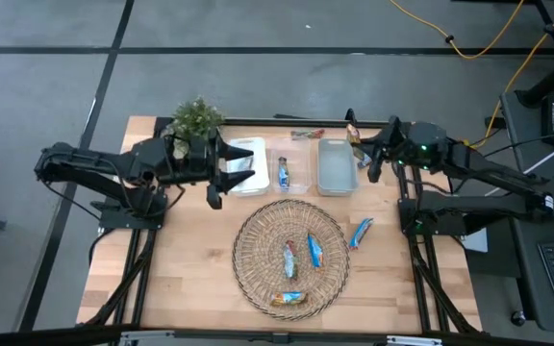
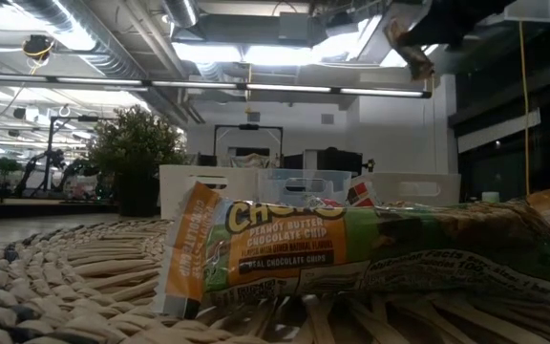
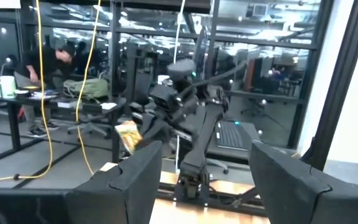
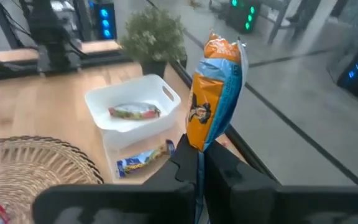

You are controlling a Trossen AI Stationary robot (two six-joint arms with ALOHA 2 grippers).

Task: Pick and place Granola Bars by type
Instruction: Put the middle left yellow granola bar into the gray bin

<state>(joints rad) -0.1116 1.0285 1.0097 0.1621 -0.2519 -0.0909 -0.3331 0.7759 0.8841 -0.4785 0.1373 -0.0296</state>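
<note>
Granola bars lie in the round wicker tray: a blue one, a red-green one and a green-and-orange one. Another blue bar lies on the table right of the tray. The middle bin holds a blue bar, and the white bin holds a red-green bar. My right gripper is shut on an orange-and-blue bar, raised over the far right corner of the right clear bin. My left gripper hangs open beside the white bin. My right gripper pinches the orange-and-blue bar by one end of its wrapper between its two fingers. The bar is lifted clear of the table and sticks out past the fingertips, its free end pointing away from them.
A potted plant stands at the far left of the table behind the white bin. One more bar lies at the table's far edge behind the bins. Bare wood shows left of the tray. A person stands in the room beyond.
</note>
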